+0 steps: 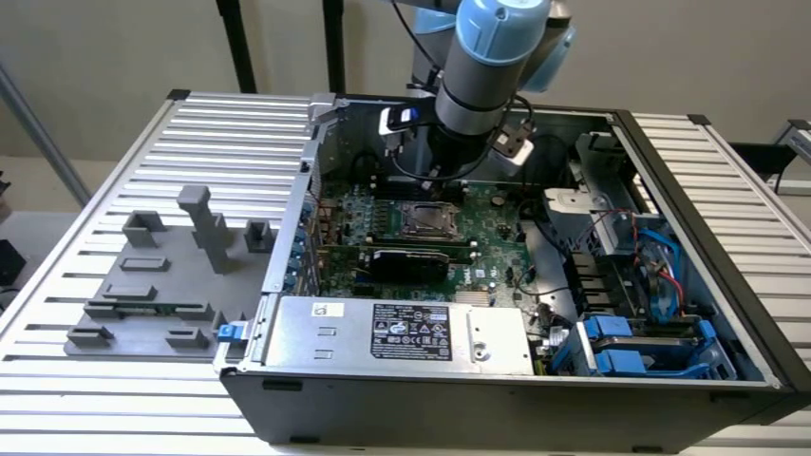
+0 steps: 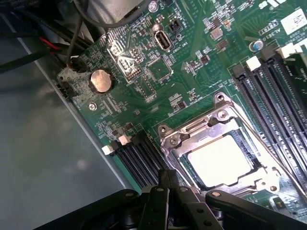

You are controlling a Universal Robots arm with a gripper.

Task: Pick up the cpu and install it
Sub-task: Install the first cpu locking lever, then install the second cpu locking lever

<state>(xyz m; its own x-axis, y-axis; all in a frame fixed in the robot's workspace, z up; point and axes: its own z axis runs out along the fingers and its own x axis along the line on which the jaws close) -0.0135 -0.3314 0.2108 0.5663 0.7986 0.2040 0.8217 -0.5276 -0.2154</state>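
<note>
Now the cpu (image 2: 224, 160) is sitting in the motherboard socket (image 2: 218, 112), seemingly seated flat, while the gripper (image 2: 165, 191) is hovering just above it with jaws together, holding nothing.

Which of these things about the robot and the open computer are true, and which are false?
1. The small square silver-beige metal-topped cpu lies inside the dark metal-framed socket on the green motherboard. True.
2. The pincer is shut and holds nothing. True.
3. The cpu rests on the grey plastic block tray. False: it sits in the socket on the motherboard.
4. The grey computer case has its side closed. False: it is open, with the boards and cables showing.
5. A round silver coin battery sits on the motherboard. True.
6. The robot arm reaches over the plastic blocks. False: it reaches down into the case, above the motherboard.
</note>
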